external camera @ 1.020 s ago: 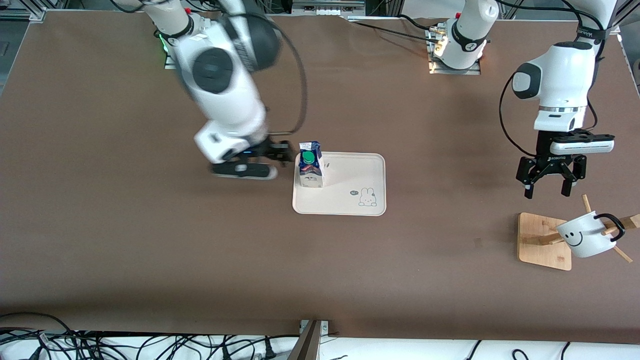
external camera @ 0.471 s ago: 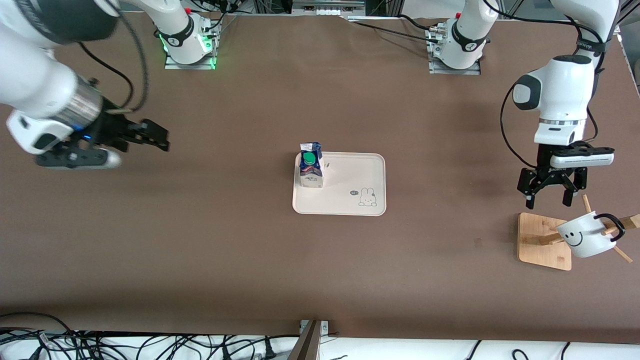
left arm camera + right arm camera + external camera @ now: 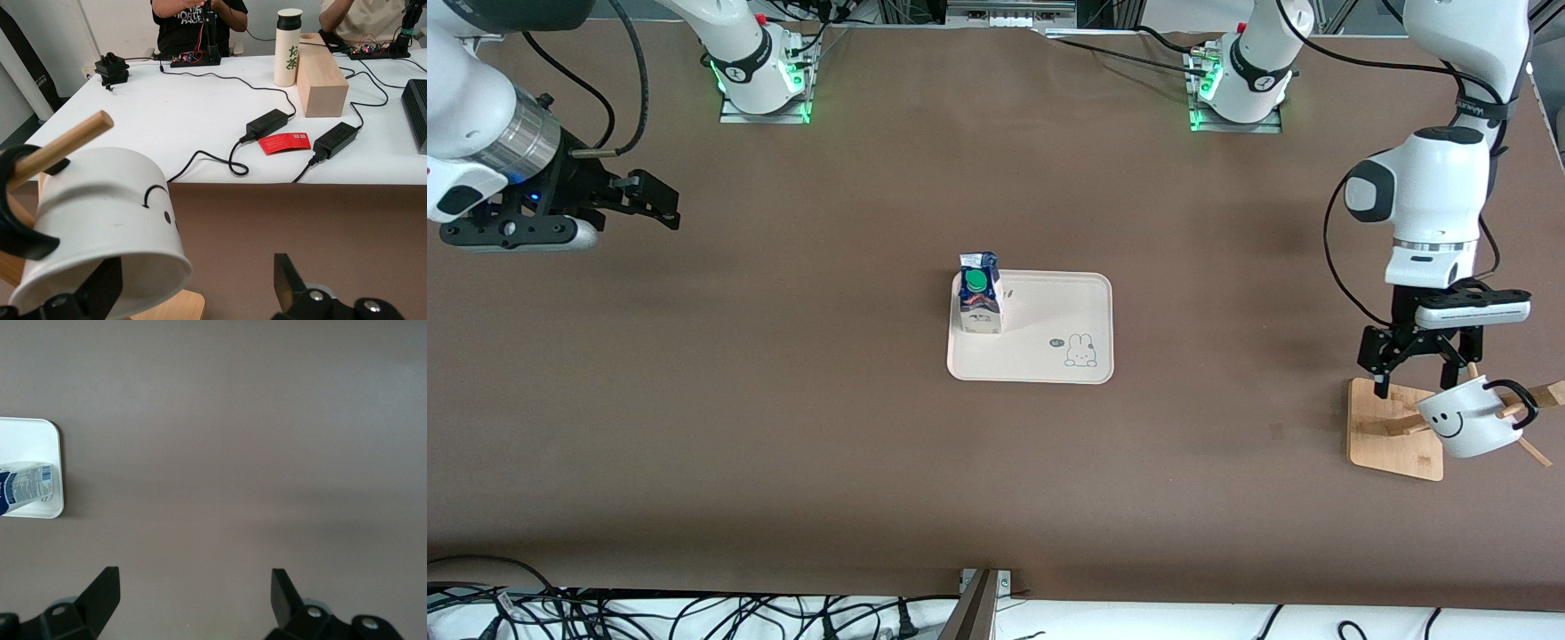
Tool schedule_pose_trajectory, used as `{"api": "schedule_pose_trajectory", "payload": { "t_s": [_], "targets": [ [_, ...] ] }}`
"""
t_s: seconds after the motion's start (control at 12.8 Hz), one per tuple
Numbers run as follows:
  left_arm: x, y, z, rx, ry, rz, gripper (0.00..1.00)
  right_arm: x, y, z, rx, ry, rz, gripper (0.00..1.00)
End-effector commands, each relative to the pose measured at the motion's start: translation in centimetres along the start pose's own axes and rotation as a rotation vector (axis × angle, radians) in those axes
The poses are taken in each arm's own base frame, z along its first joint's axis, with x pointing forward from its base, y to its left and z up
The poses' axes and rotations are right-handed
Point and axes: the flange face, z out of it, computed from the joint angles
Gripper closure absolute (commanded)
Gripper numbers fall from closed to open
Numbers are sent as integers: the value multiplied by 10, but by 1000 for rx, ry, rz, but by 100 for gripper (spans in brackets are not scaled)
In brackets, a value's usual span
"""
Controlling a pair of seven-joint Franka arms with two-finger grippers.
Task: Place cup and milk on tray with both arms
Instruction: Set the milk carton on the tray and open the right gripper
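White mug, the cup (image 3: 1464,425), is hanging on a wooden rack (image 3: 1396,429) at the left arm's end; the left gripper (image 3: 1418,369), fingers spread, is hovering beside it, needing to close on it. Milk (image 3: 980,295) is standing on the tray (image 3: 1049,364). The right gripper (image 3: 645,197) is waiting open.

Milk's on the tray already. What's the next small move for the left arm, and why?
Probably ease the open left gripper down around the cup's rim and close. The cup hangs tilted on the wooden rack, and the milk stands on the tray. The right gripper waits open over bare table.
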Motion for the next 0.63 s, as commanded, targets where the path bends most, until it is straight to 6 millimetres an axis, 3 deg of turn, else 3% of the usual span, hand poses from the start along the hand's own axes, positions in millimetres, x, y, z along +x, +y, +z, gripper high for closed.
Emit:
{"api": "schedule_pose_trajectory", "payload": {
  "t_s": [0.0,0.55],
  "targets": [
    [22,-5,4,10,50,-3,0,-3,13,-10,-7,35,-31,0],
    [30,-12,8,21,65,-8,0,2,20,-13,-13,39,-11,0]
  ]
}}
